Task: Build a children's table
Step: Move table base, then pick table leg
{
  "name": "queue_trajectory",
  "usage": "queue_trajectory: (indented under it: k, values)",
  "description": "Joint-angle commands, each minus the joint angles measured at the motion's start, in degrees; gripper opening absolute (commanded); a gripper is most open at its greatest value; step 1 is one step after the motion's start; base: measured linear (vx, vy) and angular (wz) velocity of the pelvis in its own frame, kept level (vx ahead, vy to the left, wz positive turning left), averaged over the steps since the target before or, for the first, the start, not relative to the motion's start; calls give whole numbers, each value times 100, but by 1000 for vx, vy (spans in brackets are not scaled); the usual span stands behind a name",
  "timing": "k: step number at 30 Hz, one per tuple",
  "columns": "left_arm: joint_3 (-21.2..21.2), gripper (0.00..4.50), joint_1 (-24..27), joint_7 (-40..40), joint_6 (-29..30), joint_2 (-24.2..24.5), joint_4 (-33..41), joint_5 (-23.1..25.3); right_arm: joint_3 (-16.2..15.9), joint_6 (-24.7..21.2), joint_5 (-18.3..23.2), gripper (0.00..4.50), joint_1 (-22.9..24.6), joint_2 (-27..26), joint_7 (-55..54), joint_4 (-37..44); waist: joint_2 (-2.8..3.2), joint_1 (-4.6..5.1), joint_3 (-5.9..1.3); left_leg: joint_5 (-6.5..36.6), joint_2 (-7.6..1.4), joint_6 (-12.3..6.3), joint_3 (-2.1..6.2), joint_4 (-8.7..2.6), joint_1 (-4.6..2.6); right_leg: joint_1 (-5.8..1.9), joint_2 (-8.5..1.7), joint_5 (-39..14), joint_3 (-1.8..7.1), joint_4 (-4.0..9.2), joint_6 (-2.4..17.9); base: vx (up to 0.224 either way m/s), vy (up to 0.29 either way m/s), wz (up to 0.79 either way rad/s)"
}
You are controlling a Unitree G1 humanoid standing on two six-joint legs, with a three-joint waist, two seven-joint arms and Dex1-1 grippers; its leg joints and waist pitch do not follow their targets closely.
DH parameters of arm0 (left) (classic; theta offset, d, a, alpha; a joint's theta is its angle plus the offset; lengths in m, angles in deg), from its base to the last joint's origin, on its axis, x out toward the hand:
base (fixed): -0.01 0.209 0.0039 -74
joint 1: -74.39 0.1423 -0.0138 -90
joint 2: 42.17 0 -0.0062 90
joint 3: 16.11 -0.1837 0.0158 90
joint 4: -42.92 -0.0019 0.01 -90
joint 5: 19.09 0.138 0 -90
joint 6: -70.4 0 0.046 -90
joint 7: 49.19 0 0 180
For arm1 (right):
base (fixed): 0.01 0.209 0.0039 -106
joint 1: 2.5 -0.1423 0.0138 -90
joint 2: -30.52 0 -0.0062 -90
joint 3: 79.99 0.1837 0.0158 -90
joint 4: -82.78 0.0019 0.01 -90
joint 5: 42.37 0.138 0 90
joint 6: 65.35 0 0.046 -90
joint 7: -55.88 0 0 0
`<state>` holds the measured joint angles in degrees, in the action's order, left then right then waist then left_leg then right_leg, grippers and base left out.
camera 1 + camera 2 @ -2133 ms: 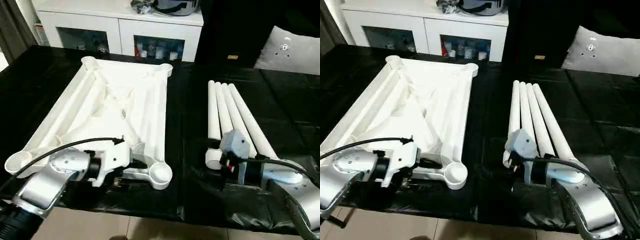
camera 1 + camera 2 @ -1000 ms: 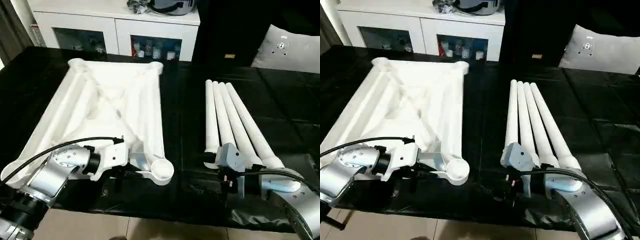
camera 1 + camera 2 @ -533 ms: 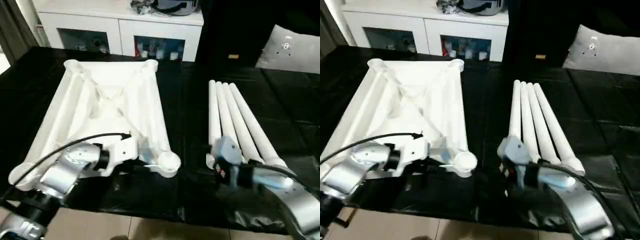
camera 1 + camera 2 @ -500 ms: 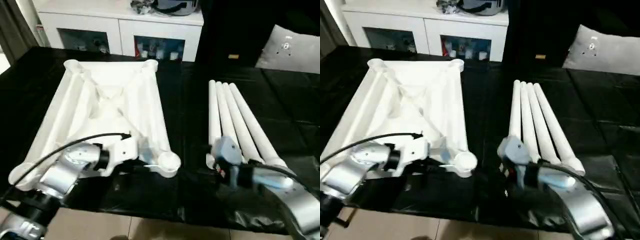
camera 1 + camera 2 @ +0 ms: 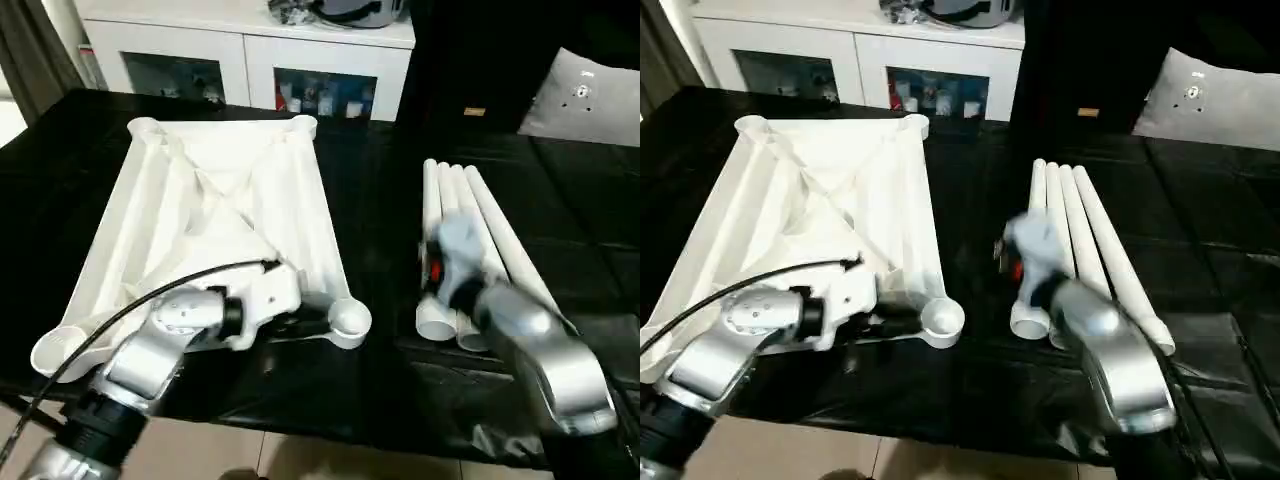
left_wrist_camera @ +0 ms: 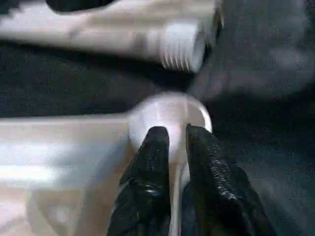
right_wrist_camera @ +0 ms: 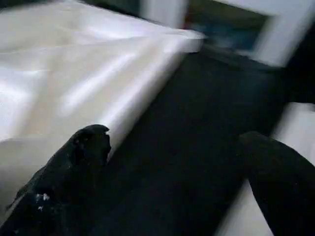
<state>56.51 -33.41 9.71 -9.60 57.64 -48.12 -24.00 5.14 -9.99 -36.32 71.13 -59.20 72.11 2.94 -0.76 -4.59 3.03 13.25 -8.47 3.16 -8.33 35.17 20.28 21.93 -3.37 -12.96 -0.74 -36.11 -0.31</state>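
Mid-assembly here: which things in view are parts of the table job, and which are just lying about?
For the job:
- table top, upside down, ribs showing
- four legs, lying side by side
- left gripper, pinching a corner socket
- right gripper, open

Lying about:
- white cabinet
- grey cushion
- black table cover

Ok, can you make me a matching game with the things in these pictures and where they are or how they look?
Things:
1. table top
2. four legs
3. left end effector
4. right end effector

States:
A. fingers wide apart
B. lying side by side on the black cover
C. pinching the rim of a corner socket
D. upside down, ribs showing

Pairs: 1-D, 2-B, 3-C, 4-A
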Motion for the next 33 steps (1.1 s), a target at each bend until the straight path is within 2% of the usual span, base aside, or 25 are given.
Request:
queue_trajectory:
  k: [1,2,3,4,6,8,9,10,12,14,19,21,23,26,27,28,33]
  values:
    - [129,111,84,-117,135,5,145,-70,104,-309,-136,450,-16,-36,-251,-110,8,5,-297,289,-351,96,61,-491,-22,-257,-431,125,240,349,1294,0,0,0]
    - [153,118,108,-149,180,-7,201,-91,136,-446,-129,450,-54,-66,-304,-111,6,-8,-302,273,-348,82,62,-497,-23,-263,-429,109,242,349,1251,0,0,0]
    - [321,126,293,-343,398,-39,563,-206,259,-1344,-132,450,-236,-206,-561,6,23,5,-299,256,-346,105,72,-502,-25,-268,-414,128,239,335,1263,0,0,0]
    - [332,126,308,-356,417,-39,592,-214,266,-1387,-129,450,-251,-214,-574,11,12,8,-296,250,-351,109,84,-517,-10,-277,-421,106,234,339,1265,0,0,0]
    - [440,148,460,-480,594,-33,877,-283,314,-1770,-108,450,-387,-274,-682,54,42,0,-295,306,-356,171,67,-510,-36,-245,-404,70,236,345,1236,0,0,0]
    - [471,156,530,-528,689,-18,1015,-295,342,-1906,-107,450,-458,-305,-752,32,45,-12,-288,365,-349,190,61,-517,-39,-241,-399,-9,239,361,1197,0,0,0]
    - [518,161,660,-572,831,25,1231,-325,386,-2067,-123,450,-528,-354,-842,9,41,-6,-285,397,-350,229,60,-526,-39,-246,-401,-68,242,362,1173,0,0,0]
    - [578,179,787,-684,998,53,1457,-346,479,-2227,-164,450,-619,-438,-982,-76,11,-12,-277,435,-352,243,61,-538,-32,-249,-404,-169,243,378,1127,0,0,0]
    - [603,192,827,-717,1050,57,1523,-360,514,-2276,-173,450,-645,-469,-1026,-104,33,-14,-282,398,-341,260,56,-535,-39,-235,-389,-171,242,373,1109,0,0,0]
    - [756,201,1015,-904,1324,13,1878,-486,687,-2466,-186,450,-789,-587,-1188,-315,27,-16,-278,399,-339,309,55,-542,-33,-234,-386,-197,237,371,1105,0,0,0]
    - [777,243,1145,-1006,1581,-44,2161,-677,682,-2811,-296,450,-906,-607,-1311,-464,38,-26,-282,386,-330,384,49,-538,-45,-222,-366,-140,235,360,1043,0,0,0]
    - [727,250,1149,-1089,1688,-98,2243,-684,812,-2887,-280,450,-1006,-707,-1456,-664,67,-21,-291,340,-317,435,53,-531,-39,-231,-360,-20,233,346,1022,0,0,0]
    - [695,273,1132,-1113,1721,-91,2260,-625,799,-2920,-264,450,-1040,-744,-1469,-761,30,-19,-288,344,-312,424,44,-530,-30,-240,-362,-29,238,363,989,0,0,0]
    - [683,292,1125,-1125,1726,-80,2267,-590,772,-2918,-261,450,-1044,-745,-1456,-786,43,-21,-290,314,-315,430,51,-532,-31,-243,-359,1,232,356,956,0,0,0]
    - [674,292,1136,-1177,1770,-63,2307,-554,714,-3055,-284,450,-1074,-747,-1457,-846,12,-19,-290,284,-313,424,47,-531,-28,-249,-354,33,231,357,944,0,0,0]
    - [666,300,1146,-1227,1824,-51,2347,-541,701,-3141,-281,450,-1094,-765,-1461,-894,25,-24,-293,269,-315,425,53,-532,-30,-251,-358,48,230,346,947,0,0,0]
    - [651,310,1198,-1342,1906,-2,2427,-513,847,-3331,-140,450,-1152,-913,-1404,-1056,13,-30,-292,247,-317,392,50,-527,-30,-244,-370,2,233,347,951,0,0,0]
